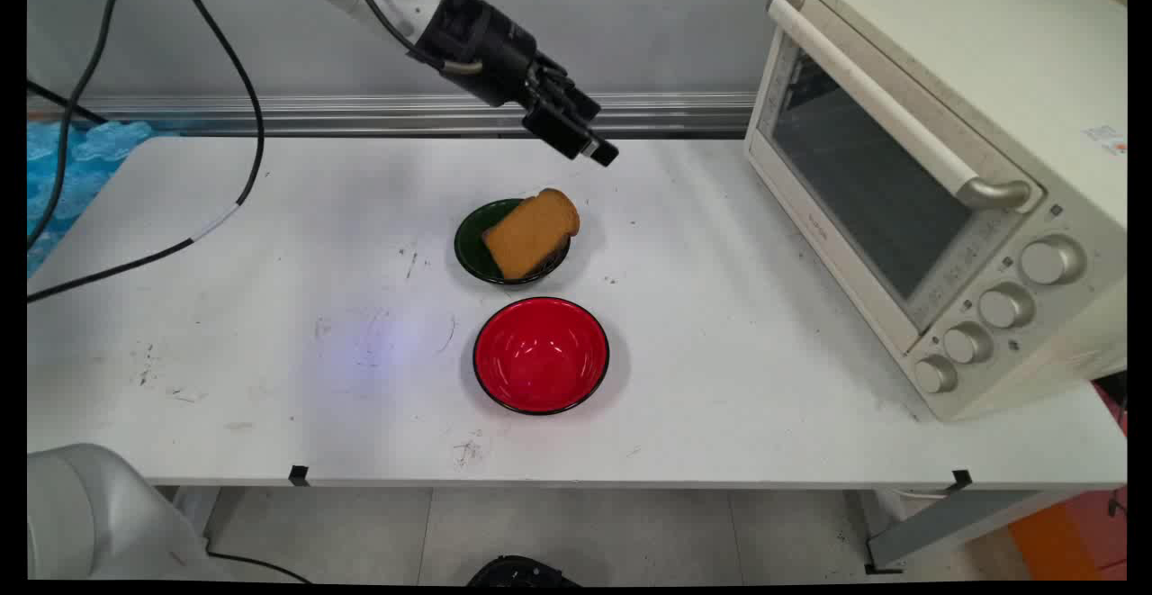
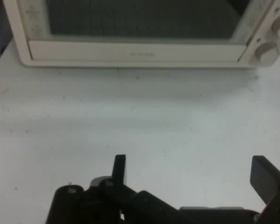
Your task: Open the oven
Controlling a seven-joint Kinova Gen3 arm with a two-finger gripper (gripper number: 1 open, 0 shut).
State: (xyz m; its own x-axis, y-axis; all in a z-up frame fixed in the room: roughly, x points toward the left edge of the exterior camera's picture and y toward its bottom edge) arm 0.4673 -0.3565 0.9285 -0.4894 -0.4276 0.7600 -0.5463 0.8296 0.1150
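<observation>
I read the jaws (image 2: 191,175) wide open, empty, hovering just beyond the bread (image 1: 531,233), which leans in the green bowl (image 1: 472,244), mid-tabletop (image 1: 270,307). Camera faces the oven (image 1: 936,172), right.

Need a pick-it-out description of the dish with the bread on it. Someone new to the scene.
Start at the cream toaster oven on the white table's right side and look left to mid-table, where two round dishes sit one behind the other. The farther one is the dark green dish; unlike the empty red bowl, it carries a brown bread slice.
</observation>
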